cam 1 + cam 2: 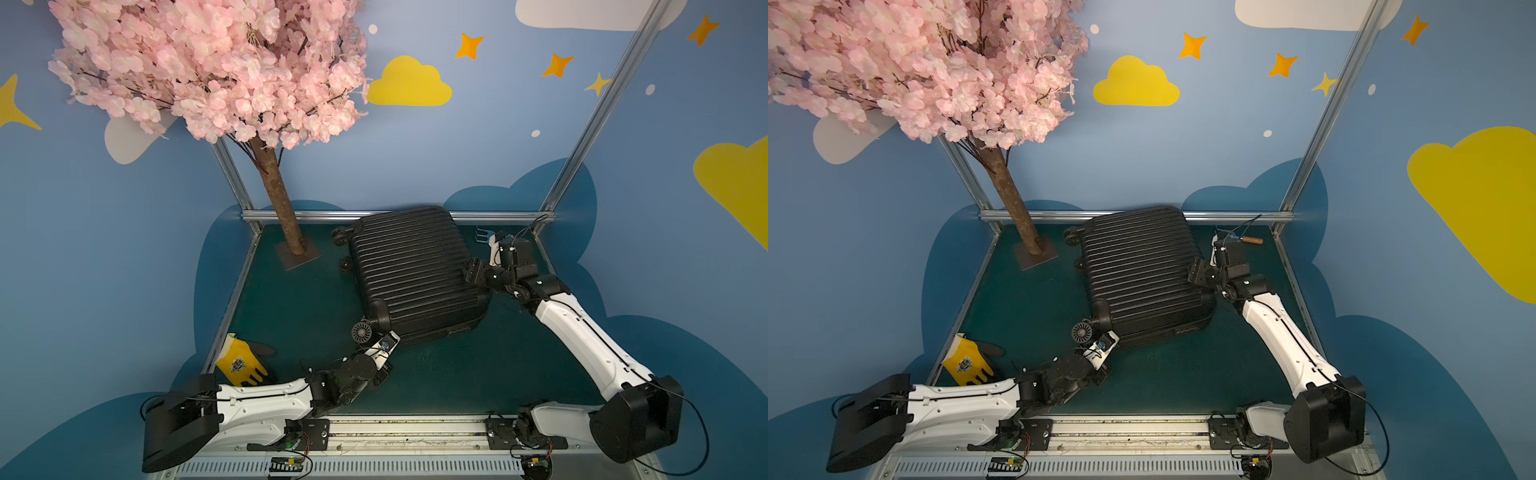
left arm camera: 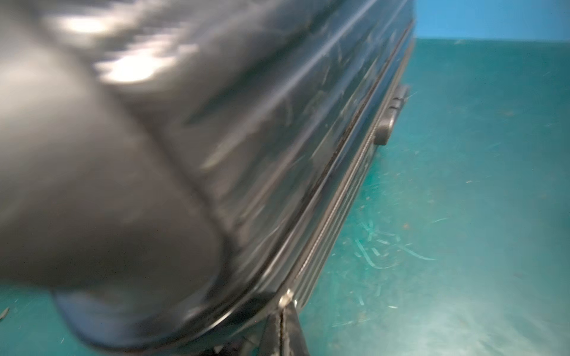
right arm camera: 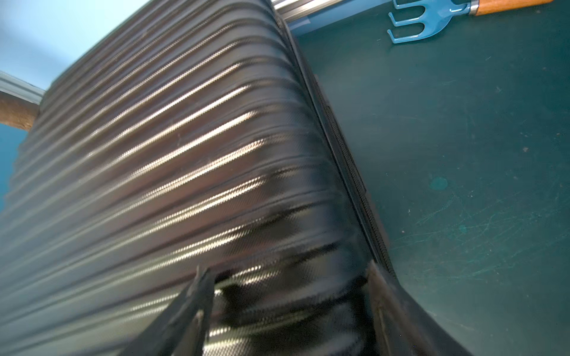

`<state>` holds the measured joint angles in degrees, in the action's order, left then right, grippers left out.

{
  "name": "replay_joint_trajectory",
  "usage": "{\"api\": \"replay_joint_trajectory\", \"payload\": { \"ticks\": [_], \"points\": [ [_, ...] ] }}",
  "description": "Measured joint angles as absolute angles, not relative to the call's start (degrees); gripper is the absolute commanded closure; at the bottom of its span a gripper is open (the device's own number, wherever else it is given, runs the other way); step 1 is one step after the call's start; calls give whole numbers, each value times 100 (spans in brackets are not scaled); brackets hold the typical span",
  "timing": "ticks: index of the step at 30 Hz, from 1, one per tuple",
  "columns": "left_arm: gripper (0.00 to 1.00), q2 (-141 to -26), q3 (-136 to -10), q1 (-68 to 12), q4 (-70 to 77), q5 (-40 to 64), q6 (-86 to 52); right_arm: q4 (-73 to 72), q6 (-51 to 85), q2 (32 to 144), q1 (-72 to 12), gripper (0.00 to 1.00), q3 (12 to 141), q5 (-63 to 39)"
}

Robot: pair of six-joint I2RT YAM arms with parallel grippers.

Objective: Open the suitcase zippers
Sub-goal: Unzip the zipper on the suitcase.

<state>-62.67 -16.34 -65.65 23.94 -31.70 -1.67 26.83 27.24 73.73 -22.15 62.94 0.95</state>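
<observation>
L grip (image 2: 282, 317) closed, low, pointing right | R grip (image 3: 287, 277) jaws wide apart, pointing left

The suitcase (image 1: 411, 266), black, ribbed, hard-shelled, lies flat and shut on the green table (image 1: 457, 374), turned askew, wheels (image 1: 361, 332) at its left end. Its zipper (image 3: 354, 172) runs along the side rim and looks closed

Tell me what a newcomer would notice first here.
The pink blossom tree towering over the far left corner of the table grabs the eye first. Next comes the black ribbed suitcase lying flat mid-table, with the left gripper shut at its near corner and the right gripper open over its right edge. A yellow glove lies at the near left.
</observation>
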Motion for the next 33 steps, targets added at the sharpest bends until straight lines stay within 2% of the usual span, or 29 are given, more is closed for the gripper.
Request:
{"api": "replay_joint_trajectory", "payload": {
  "ticks": [7,11,14,21,24,27,29,31,33],
  "points": [
    [98,-6368,-1638,-6541,2449,-3131,-644,2637,3262,6886,-2891,23,5988,1070],
    [98,-6925,-2060,-6541,2536,-3004,-720,2250,3774,6851,-3787,23,5948,-279],
    [98,-7476,-2504,-6580,2565,-2978,-709,1942,4058,6888,-4007,23,5870,-928],
    [98,-7966,-2967,-6709,2493,-3162,-644,1584,4379,6917,-4027,22,5824,-1293],
    [97,-7717,-2845,-6716,2440,-3061,-646,1929,4353,6726,-4027,17,5907,-1140],
    [68,-7297,-2803,-6709,2279,-2657,-672,2727,4235,6342,-4032,15,5953,-893],
    [50,-6943,-2801,-6777,2130,-2228,-757,3505,4060,6147,-4064,17,5927,-751],
    [41,-6587,-2803,-6845,1857,-1872,-829,4108,3865,6069,-4119,20,5846,-626],
    [37,-6141,-2808,-6914,1426,-1605,-954,4510,3653,5959,-4346,22,5734,-449]
  ]
}}
